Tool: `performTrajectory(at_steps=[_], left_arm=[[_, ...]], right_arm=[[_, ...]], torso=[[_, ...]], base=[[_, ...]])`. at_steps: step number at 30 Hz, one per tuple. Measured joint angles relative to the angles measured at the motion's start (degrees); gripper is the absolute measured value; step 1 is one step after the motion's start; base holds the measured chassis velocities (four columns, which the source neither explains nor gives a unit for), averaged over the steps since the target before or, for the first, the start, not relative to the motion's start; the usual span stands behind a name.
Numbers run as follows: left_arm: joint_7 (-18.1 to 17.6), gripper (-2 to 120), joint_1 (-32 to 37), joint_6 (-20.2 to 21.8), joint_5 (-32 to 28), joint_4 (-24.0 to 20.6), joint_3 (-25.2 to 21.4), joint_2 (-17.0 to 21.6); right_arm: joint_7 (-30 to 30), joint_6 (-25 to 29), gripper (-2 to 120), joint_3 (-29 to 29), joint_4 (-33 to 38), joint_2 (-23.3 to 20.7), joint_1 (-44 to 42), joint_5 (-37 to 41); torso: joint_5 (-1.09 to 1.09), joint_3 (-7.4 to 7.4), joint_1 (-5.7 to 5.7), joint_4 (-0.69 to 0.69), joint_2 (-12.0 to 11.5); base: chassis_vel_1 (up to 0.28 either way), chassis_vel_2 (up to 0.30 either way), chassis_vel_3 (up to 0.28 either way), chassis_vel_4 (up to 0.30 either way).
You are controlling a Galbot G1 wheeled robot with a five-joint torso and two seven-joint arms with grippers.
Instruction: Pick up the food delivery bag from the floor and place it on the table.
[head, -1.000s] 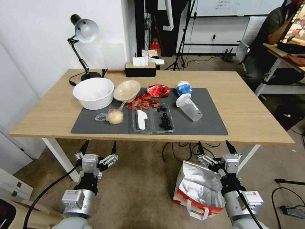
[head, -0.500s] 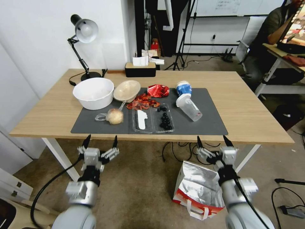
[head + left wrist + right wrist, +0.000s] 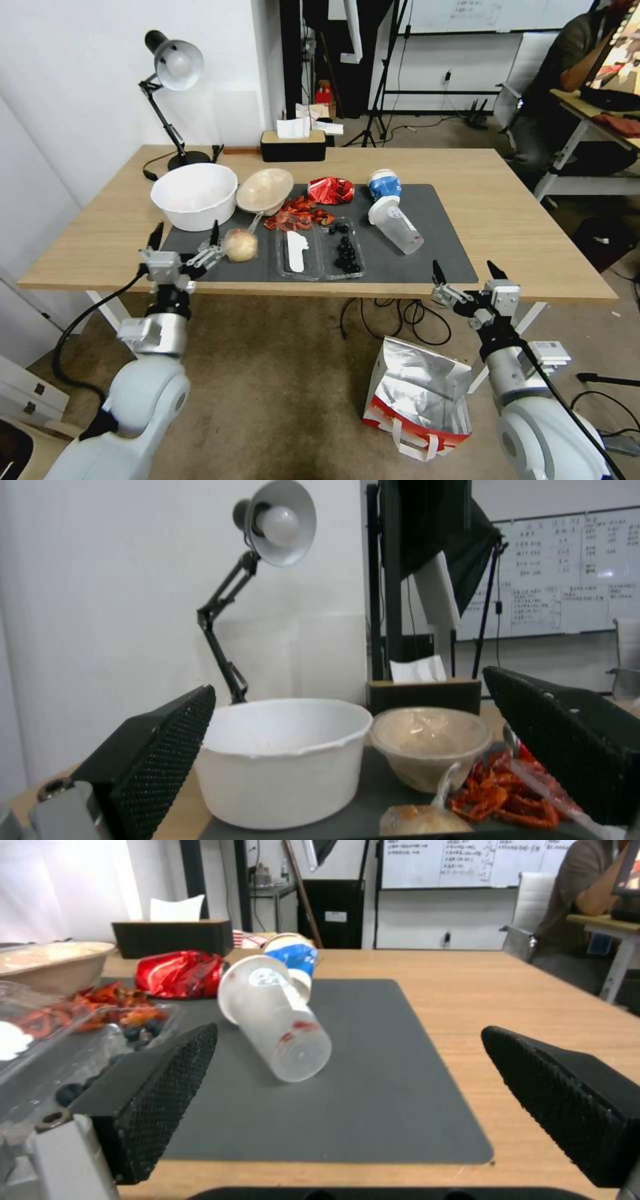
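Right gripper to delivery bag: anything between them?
Nothing. In the head view the open right gripper hangs at the table edge above the food delivery bag; the table is behind.

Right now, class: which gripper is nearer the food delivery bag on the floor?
Right. The right gripper hangs open above the food delivery bag; the left gripper is open far across, at the table edge.

Both arms are reaching forward and upward, elbows bent low, wrists tilted up so the fingers are pointing away from the body. The left gripper [image 3: 185, 235] is hanging with its two black fingers spread wide apart, nothing between them. The right gripper [image 3: 467, 272] is doing the same on the other side, its fingers [image 3: 157, 1080] splayed open and empty. A black cable is looping down from each forearm.
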Motion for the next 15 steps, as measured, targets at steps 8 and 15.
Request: performTrajectory(at_steps=[8, 15], left_arm=[[2.6, 100, 6.7, -1.8, 0.0, -2.3, -1.3, -0.8], [3.9, 100, 10.8, -4.3, -0.3, -3.3, -2.5, -0.8]], right_arm=[[-0.7, 1.3, 100, -0.3, -0.2, 0.0, -1.7, 0.2], [-2.0, 9.0, 100, -0.5, -1.2, -1.5, -5.6, 0.5]], torso=[[-0.05, 0.01, 0.00, -0.03, 0.0], [-0.04, 0.01, 0.02, -0.02, 0.0]], base=[[0.000, 0.000, 0.000, 0.000], [0.000, 0.000, 0.000, 0.000]])
